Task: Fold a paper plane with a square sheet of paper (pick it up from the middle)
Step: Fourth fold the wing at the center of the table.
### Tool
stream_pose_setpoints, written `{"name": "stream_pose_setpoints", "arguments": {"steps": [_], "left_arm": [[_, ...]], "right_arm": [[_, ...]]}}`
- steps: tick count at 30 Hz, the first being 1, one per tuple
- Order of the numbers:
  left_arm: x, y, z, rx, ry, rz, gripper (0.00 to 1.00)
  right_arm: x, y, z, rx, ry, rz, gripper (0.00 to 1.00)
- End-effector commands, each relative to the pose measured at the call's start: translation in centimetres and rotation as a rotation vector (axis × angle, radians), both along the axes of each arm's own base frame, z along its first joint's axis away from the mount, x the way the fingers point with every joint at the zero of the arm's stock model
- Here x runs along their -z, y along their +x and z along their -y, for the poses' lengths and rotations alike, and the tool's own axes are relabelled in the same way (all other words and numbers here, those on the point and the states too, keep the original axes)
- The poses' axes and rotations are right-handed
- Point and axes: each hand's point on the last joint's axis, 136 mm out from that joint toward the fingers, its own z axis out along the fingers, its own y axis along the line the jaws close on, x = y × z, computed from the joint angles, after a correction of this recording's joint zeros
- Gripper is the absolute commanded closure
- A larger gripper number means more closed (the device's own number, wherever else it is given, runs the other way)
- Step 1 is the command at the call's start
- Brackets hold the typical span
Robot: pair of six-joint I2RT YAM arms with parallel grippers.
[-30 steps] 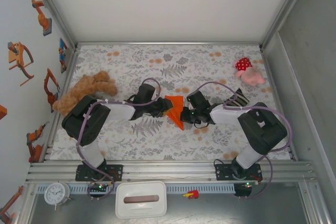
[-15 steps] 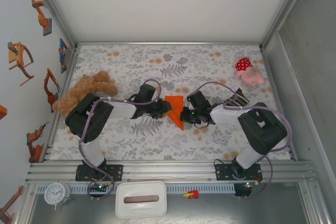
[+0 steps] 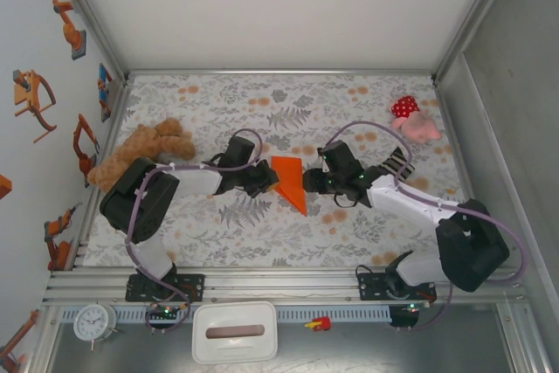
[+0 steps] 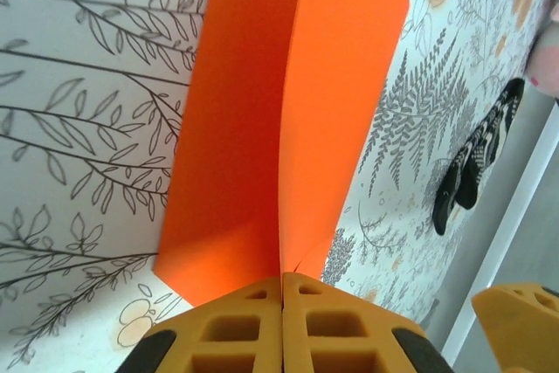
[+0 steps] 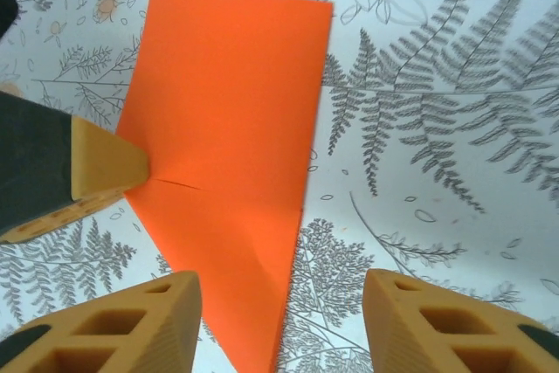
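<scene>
Overhead view, two close wrist views, shared paper plane [image 3: 290, 183]

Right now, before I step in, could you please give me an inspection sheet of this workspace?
Surface: floral-patterned table cloth, flat, bearing paper and toys.
Job's things: folded bright orange paper sheet, at centre between the grippers, point toward the near edge.
Clutter: brown teddy bear at left; red-and-pink polka-dot plush far right; black-and-white striped fabric item right of centre.
Grippers: left gripper shut on the sheet's crease; right gripper open over its pointed end.
Cables: purple cables loop along both arms, off the paper.
Surroundings: white alarm clock and white box below the rail; robot-arm stickers at left.
</scene>
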Motion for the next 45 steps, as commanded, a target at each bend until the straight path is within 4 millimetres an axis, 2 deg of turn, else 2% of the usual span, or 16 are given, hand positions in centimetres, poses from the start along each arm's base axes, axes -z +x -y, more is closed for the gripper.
{"name": "stream_pose_setpoints", "arguments": {"steps": [1, 4, 9, 15, 21, 39, 45], "left_arm": [[-1.3, 0.8, -0.7, -0.061, 0.046, 0.020, 0.92], [-1.6, 1.1, -0.8, -0.081, 0.070, 0.019, 0.92], [-1.9, 1.3, -0.4, -0.083, 0.091, 0.008, 0.91], [-1.9, 1.3, -0.3, -0.088, 0.095, -0.005, 0.91], [-1.9, 1.2, -0.3, -0.089, 0.098, -0.012, 0.91], [-1.8, 1.1, -0.1, -0.082, 0.093, -0.024, 0.90], [-2.0, 1.1, -0.3, -0.084, 0.101, -0.019, 0.89]], "right_arm": [[-0.1, -0.7, 0.8, -0.030, -0.168, 0.079, 0.47], [0.0, -1.3, -0.5, -0.099, -0.239, 0.141, 0.54], [1.3, -2.3, -3.7, -0.212, -0.274, 0.172, 0.65], [3.0, -2.7, -6.0, -0.257, -0.303, 0.170, 0.66], [4.4, -1.9, -5.7, -0.222, -0.357, 0.168, 0.68], [5.7, -1.7, -6.0, -0.243, -0.390, 0.159, 0.68], [6.1, -1.8, -5.8, -0.245, -0.404, 0.156, 0.76]]}}
